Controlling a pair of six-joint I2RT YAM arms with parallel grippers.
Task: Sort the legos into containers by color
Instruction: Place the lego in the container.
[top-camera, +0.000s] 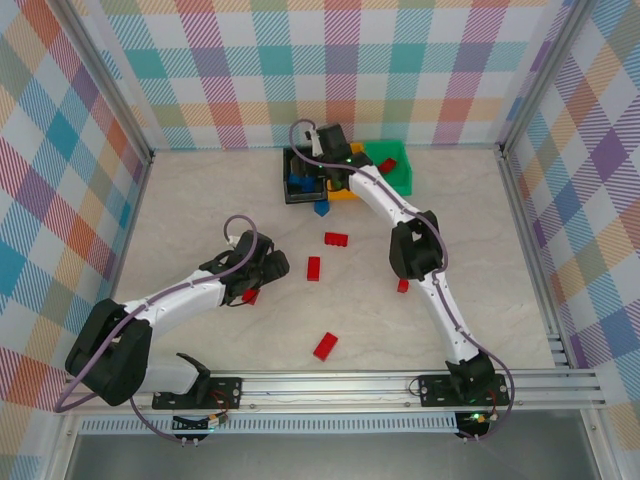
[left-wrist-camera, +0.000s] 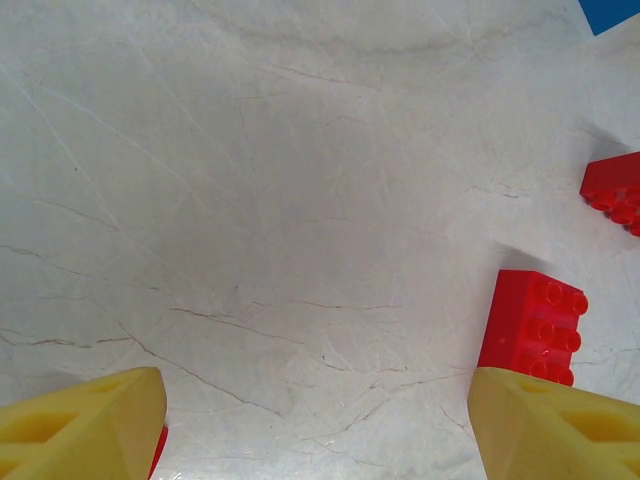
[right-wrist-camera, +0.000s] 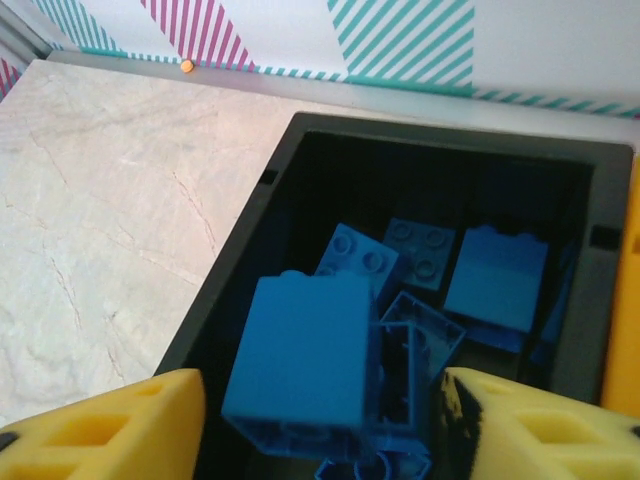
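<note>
blue brick (right-wrist-camera: 305, 355) loose over the black bin (right-wrist-camera: 240, 260)
left jaws spread, empty over the surface (left-wrist-camera: 250, 200), a red brick (left-wrist-camera: 532, 325) just beside one finger; right jaws spread above the bin, blue brick free between them. next, probably: centre left jaws on the red brick.

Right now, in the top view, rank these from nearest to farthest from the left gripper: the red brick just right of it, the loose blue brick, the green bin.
From the left gripper:
1. Red brick, just to its right.
2. Blue brick, farther back, mid-table.
3. Green bin, back right.
</note>
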